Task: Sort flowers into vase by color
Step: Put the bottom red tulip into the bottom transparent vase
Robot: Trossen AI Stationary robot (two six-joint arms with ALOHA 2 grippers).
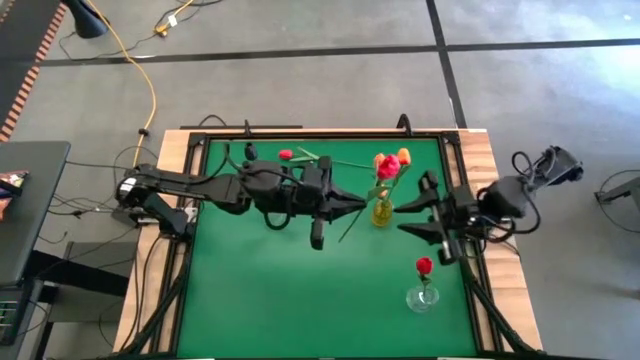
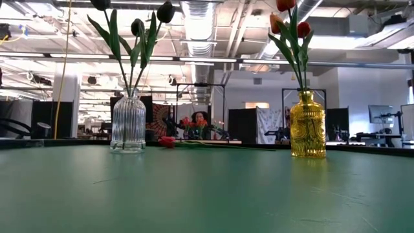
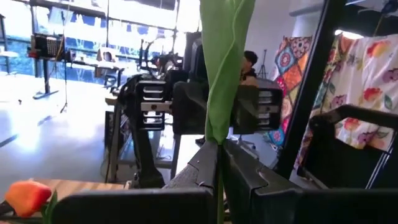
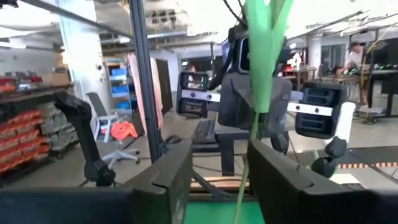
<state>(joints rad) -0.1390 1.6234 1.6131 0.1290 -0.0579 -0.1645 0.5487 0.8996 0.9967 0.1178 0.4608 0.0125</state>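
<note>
Above the green worktop (image 1: 300, 290), both arms met at the yellow vase (image 1: 382, 212), which held red and orange flowers (image 1: 388, 166). From the left, the left gripper (image 1: 362, 203) had its fingers clenched on a green flower stem (image 3: 219, 93). From the right, the right gripper (image 1: 402, 218) faced it with fingers (image 4: 174, 171) parted short of the same stem, not gripping. A clear vase (image 1: 422, 296) near the right edge held one red flower (image 1: 424, 265). Another red flower (image 1: 286, 155) lay loose near the far edge
</note>
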